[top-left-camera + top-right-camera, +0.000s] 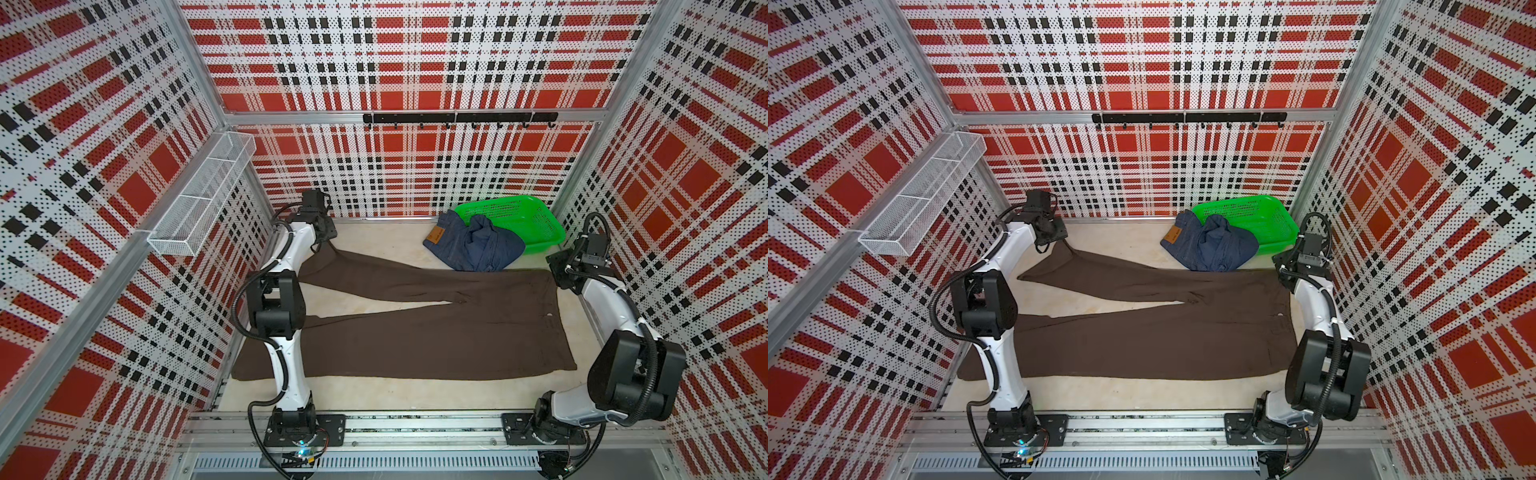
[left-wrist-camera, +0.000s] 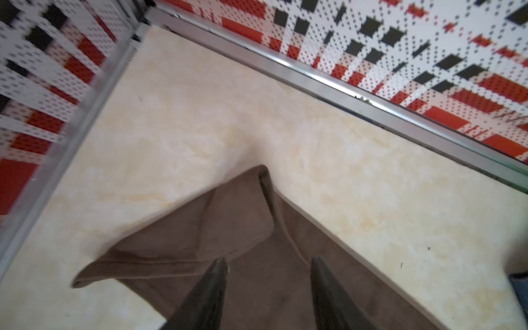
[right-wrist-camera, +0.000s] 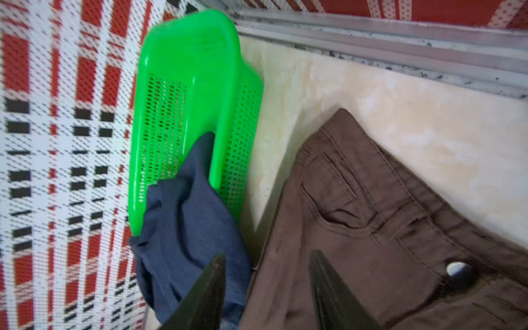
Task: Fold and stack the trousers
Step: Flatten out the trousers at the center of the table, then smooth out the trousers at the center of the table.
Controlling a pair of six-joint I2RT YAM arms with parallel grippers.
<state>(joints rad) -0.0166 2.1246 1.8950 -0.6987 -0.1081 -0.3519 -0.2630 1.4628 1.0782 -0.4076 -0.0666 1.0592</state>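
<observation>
The dark brown trousers [image 1: 436,336] [image 1: 1163,345] lie spread flat on the table, waist at the right and legs running left and apart. The blue denim trousers [image 1: 478,247] [image 1: 1212,245] are bunched at the back right, spilling out of a green basket [image 1: 532,216]. My left gripper [image 2: 268,261] is open just above the far leg's hem [image 2: 228,223], whose corner is turned over. My right gripper [image 3: 267,257] is open over the far waistband corner [image 3: 371,228], beside the denim [image 3: 188,228]. Neither gripper holds anything.
The green basket [image 3: 185,71] leans against the back wall at the right corner. A white wire shelf [image 1: 203,195] hangs on the left wall and a black hook rail [image 1: 457,118] on the back wall. Bare table [image 1: 395,390] runs along the front.
</observation>
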